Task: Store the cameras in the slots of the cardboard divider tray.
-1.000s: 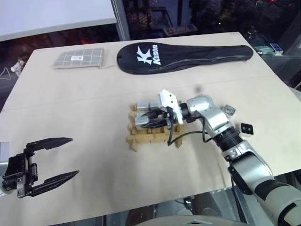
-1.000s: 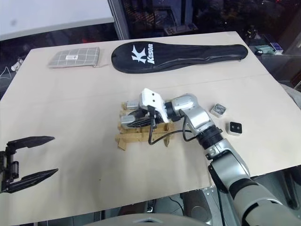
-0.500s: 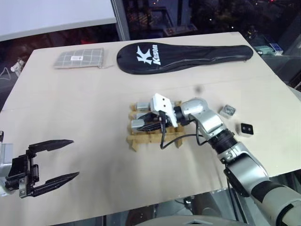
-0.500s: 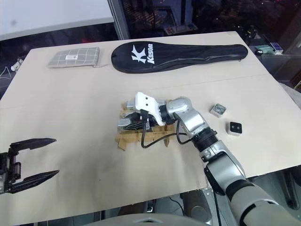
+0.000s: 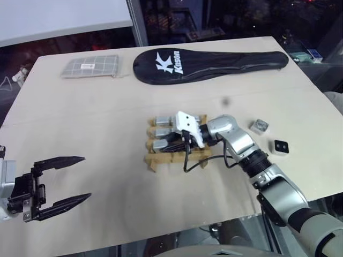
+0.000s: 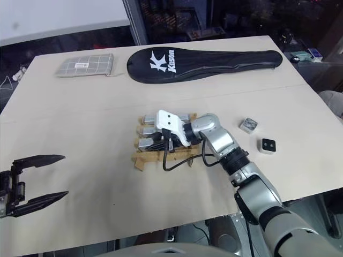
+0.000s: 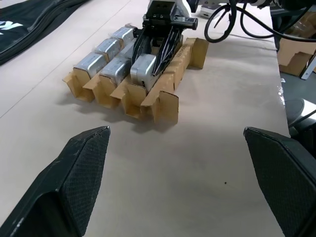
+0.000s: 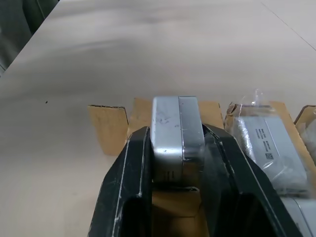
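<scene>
The cardboard divider tray [image 5: 161,160] lies mid-table. My right gripper [image 5: 170,142] reaches over it from the right and is shut on a silver camera [image 8: 177,129]. That camera sits in the tray's nearest row, at the left end, with a black finger [image 8: 132,170] along each side. Several other cameras [image 7: 93,61] fill slots in the rows behind it. Two loose cameras lie on the table right of the tray, one silver side up [image 5: 260,126] and one black face up [image 5: 281,145]. My left gripper [image 5: 67,180] hangs open with nothing in it at the near left, well away from the tray.
A long black racket cover [image 5: 209,63] lies across the far side of the table, and a grey checked pouch [image 5: 90,66] lies at the far left. A black cable [image 5: 194,164] loops from my right wrist over the tray's near edge. The table's near edge is close.
The camera in my right gripper has settled lower into the near slot, in line with its neighbours. The left gripper has stayed put and open.
</scene>
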Robot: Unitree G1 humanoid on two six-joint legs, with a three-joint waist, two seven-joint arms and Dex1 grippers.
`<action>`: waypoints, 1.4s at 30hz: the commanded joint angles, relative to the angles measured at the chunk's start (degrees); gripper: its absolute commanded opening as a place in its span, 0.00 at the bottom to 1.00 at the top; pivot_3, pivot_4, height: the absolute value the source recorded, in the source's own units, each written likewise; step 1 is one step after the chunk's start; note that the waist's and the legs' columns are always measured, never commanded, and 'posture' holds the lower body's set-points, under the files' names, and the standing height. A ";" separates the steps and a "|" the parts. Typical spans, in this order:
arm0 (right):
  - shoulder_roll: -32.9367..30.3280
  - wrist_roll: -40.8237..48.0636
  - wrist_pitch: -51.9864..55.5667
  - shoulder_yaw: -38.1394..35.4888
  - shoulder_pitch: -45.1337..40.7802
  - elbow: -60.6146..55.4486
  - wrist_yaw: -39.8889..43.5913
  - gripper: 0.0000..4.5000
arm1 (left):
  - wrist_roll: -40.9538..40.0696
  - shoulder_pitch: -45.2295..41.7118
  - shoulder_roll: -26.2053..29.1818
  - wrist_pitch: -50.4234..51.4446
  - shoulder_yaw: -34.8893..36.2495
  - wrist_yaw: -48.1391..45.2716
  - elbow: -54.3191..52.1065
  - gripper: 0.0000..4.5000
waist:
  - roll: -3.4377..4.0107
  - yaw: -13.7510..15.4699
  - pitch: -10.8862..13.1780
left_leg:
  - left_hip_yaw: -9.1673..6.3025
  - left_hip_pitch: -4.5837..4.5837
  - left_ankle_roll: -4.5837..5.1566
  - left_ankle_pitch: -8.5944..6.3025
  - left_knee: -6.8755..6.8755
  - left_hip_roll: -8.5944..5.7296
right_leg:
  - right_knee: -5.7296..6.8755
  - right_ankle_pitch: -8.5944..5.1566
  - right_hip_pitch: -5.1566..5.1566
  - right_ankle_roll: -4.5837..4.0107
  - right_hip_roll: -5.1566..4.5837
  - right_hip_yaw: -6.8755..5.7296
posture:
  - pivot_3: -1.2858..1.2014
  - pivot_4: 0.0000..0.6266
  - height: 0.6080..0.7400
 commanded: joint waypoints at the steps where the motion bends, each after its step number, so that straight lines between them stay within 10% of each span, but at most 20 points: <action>1: 0.23 0.66 -0.72 -0.96 0.25 -3.07 -0.61 0.61 | -0.41 -0.26 1.06 0.51 -0.08 0.50 -1.21 1.00 | 0.00 0.00 0.00 | 0.00 0.00 0.00 0.00 0.00 0.00 | 0.00 0.00 0.00 0.00 0.00 0.00 | 0.52 0.24 1.00; 3: -0.20 2.22 0.97 -1.92 0.96 -6.47 -0.76 0.77 | -0.27 -0.93 1.04 0.67 -0.94 0.93 -1.41 1.00 | 0.01 0.05 0.01 | 0.00 0.00 0.00 0.00 0.00 0.00 | 0.00 0.00 0.00 0.01 0.00 0.00 | 0.52 0.24 1.00; 15: -14.90 15.11 18.13 -20.85 17.65 -40.96 -11.77 0.77 | -1.70 -9.15 2.75 4.44 -9.57 2.41 -3.44 1.00 | -0.05 0.69 -0.03 | -0.19 -0.14 0.00 0.00 0.01 -0.10 | -0.10 0.03 0.03 0.10 -0.13 -0.19 | 0.52 0.24 1.00; 26: -23.74 7.80 11.48 -38.74 39.28 -41.50 -29.21 0.77 | -0.42 -24.92 1.54 5.09 -25.30 1.49 -0.62 1.00 | -0.04 0.18 -0.04 | 0.33 0.01 0.02 0.01 -0.01 -0.06 | 0.01 -0.11 0.05 0.34 0.10 0.06 | 0.52 0.24 1.00; 42: -5.94 4.70 13.98 -41.71 56.82 -50.87 -54.87 0.77 | -0.71 -31.74 2.12 6.06 -29.95 0.07 0.67 1.00 | -0.04 0.19 -0.06 | 0.34 0.10 0.05 0.01 0.11 0.05 | 0.03 -0.19 0.06 0.25 0.19 0.36 | 0.52 0.24 1.00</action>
